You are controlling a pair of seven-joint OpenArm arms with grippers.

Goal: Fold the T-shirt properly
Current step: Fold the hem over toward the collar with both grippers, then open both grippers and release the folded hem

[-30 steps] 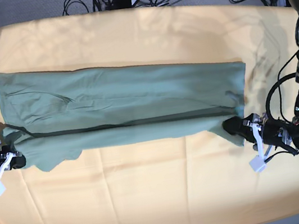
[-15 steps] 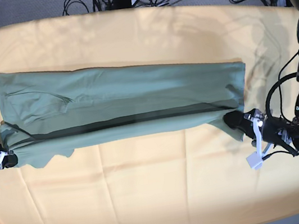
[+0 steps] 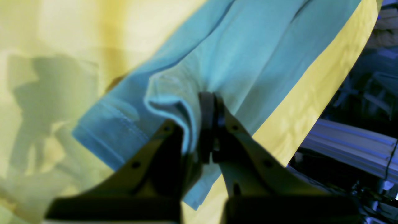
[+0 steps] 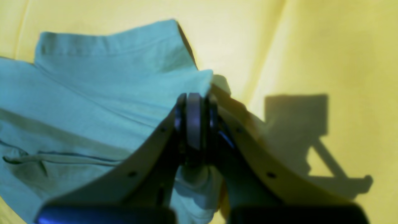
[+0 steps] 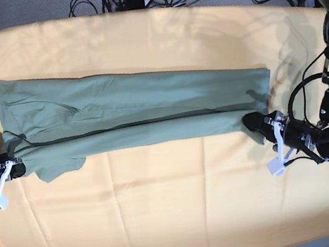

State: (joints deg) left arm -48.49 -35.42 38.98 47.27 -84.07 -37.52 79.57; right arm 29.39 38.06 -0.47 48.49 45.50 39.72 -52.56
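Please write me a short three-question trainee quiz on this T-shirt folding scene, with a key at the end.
1. True or false: both end effectors are shut on the T-shirt.
2. What lies under the T-shirt? A) yellow-orange cloth B) bare wood C) a tray
3. In the base view, on which side is the left end effector?

Key: 1 true: the right end effector grips one end of the near edge, the left the other. 2 A. 3 The right side.

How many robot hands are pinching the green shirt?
2. The left end effector pinches the T-shirt at its right end in the base view; the right end effector pinches its left end. Both wrist views show fabric clamped between closed fingers.
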